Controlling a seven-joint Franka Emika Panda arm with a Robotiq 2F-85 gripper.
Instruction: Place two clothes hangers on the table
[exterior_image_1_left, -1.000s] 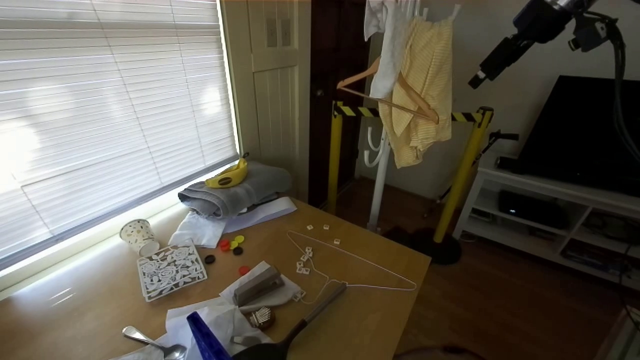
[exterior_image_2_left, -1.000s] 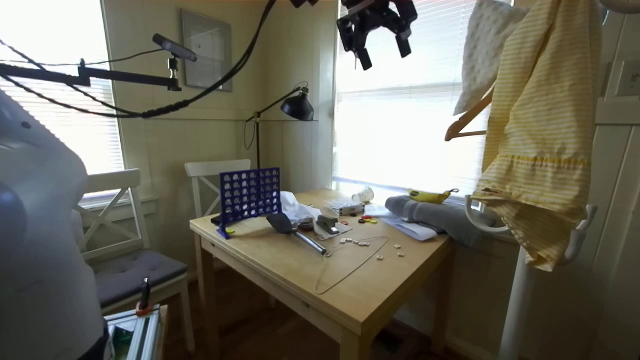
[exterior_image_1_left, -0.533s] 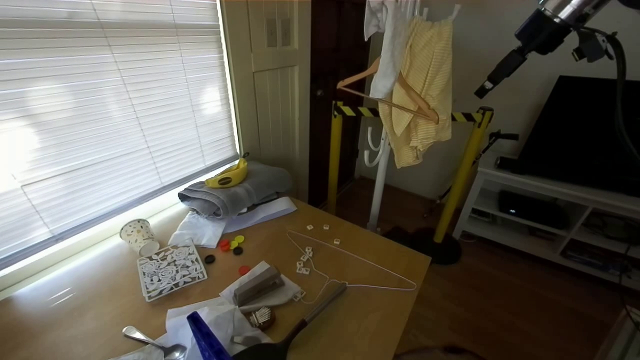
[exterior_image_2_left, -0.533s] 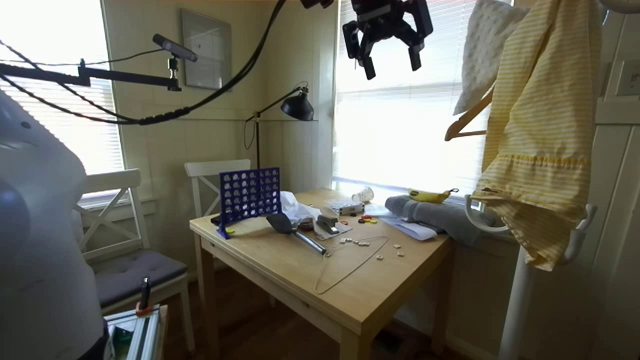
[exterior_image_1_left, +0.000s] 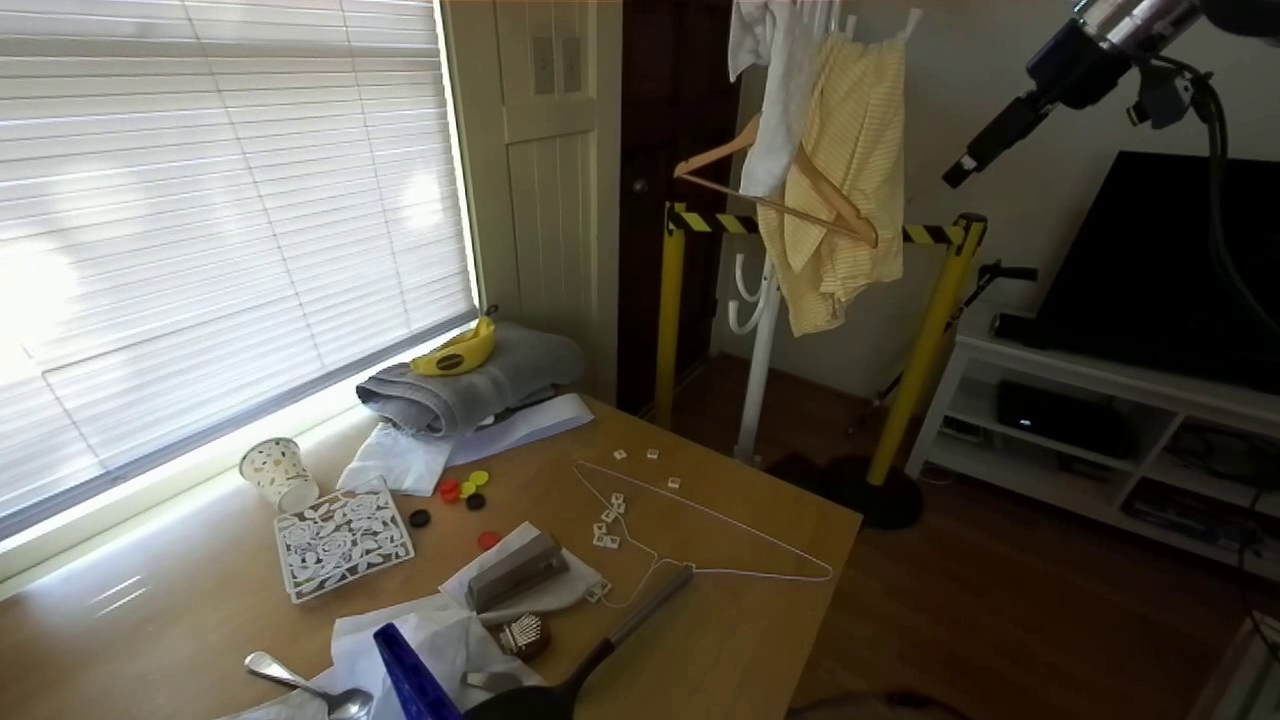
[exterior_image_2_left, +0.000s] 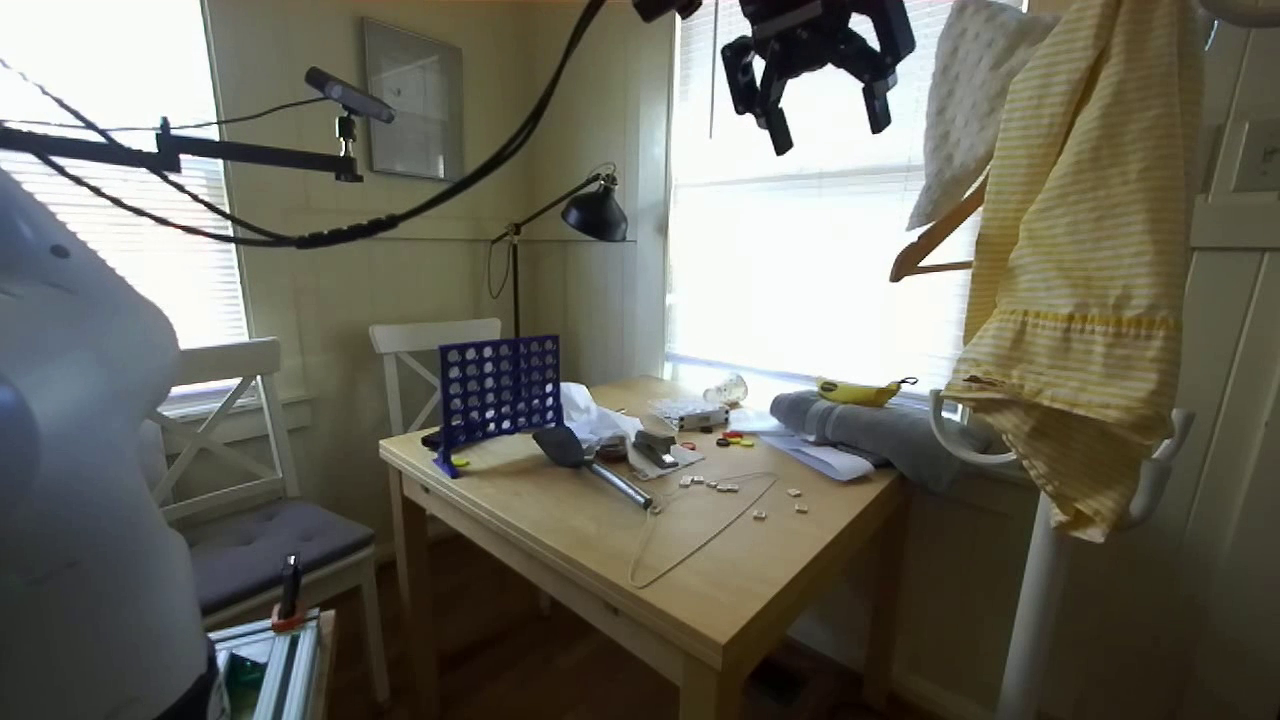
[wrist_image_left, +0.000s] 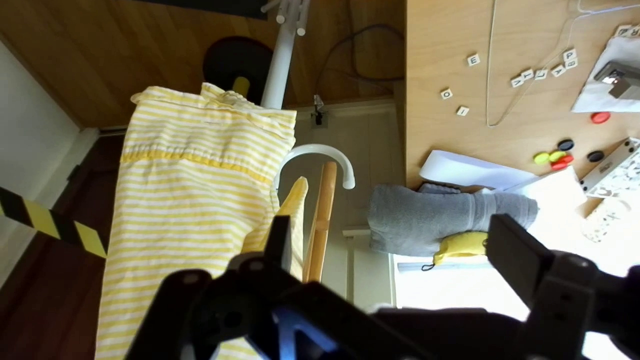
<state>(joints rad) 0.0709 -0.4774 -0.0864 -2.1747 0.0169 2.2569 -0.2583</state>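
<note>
One thin wire hanger (exterior_image_1_left: 762, 574) lies flat on the light-brown table (exterior_image_1_left: 760, 650); it also shows in an exterior view (exterior_image_2_left: 700, 547) and the wrist view (wrist_image_left: 489, 65). A second wire hanger does not show. A wooden hanger (exterior_image_1_left: 848, 212) hangs on the white coat rack beside a pale yellow striped garment (exterior_image_1_left: 850, 120). In the wrist view the wooden hanger (wrist_image_left: 320, 220) is between my fingers, close to the left one, with its lower part hidden by the gripper. My gripper (exterior_image_2_left: 830, 130) is open and empty, high above the table; it also shows in the wrist view (wrist_image_left: 390, 235).
The white rack's curved hook (wrist_image_left: 346, 170) sticks out near the wooden hanger. A grey towel (wrist_image_left: 420, 215) with a yellow banana pouch (wrist_image_left: 460, 245) lies by the window. A spatula (exterior_image_2_left: 620, 482), stapler, letter tiles and blue game grid (exterior_image_2_left: 500, 390) are on the table.
In an exterior view my gripper has moved right, toward the rack and garment, with a slight dip first. It stays open. The hangers have not moved.
</note>
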